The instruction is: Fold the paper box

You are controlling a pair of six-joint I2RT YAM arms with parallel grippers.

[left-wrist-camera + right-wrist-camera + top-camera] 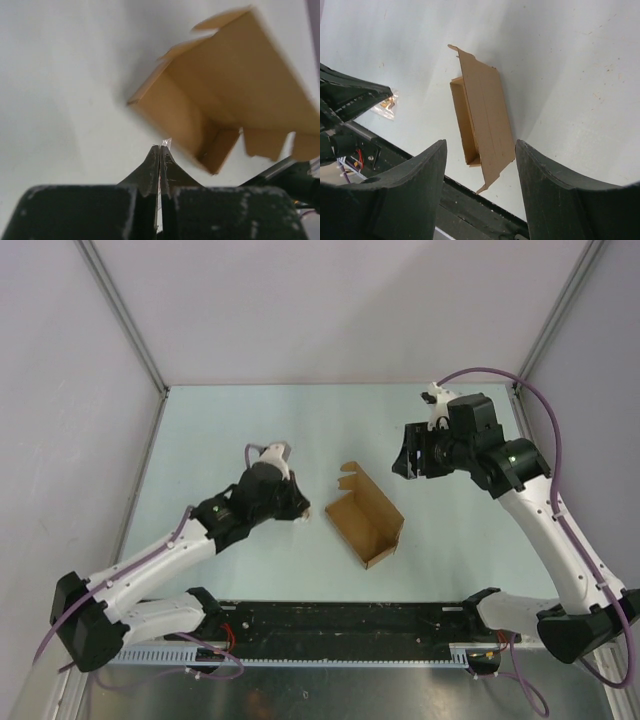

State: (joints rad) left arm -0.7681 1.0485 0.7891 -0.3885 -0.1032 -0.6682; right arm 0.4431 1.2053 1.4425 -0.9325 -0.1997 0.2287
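2 arms flank 1 paper box [365, 520] on a pale table [250, 430] walled in lilac panels [330, 310].
Near the table's middle, the part-folded box lies open side up, its long axis slanting from far-left to near-right, with the tabbed flap along its right side. The left gripper [298, 508] is pinched closed just beside it; the right gripper [410, 462] is partly open.

We're looking into a robotics lab cell: white panels [330, 310] and aluminium struts [122, 315] are boxing in a pale tabletop [230, 420] with a black rail [340, 620].
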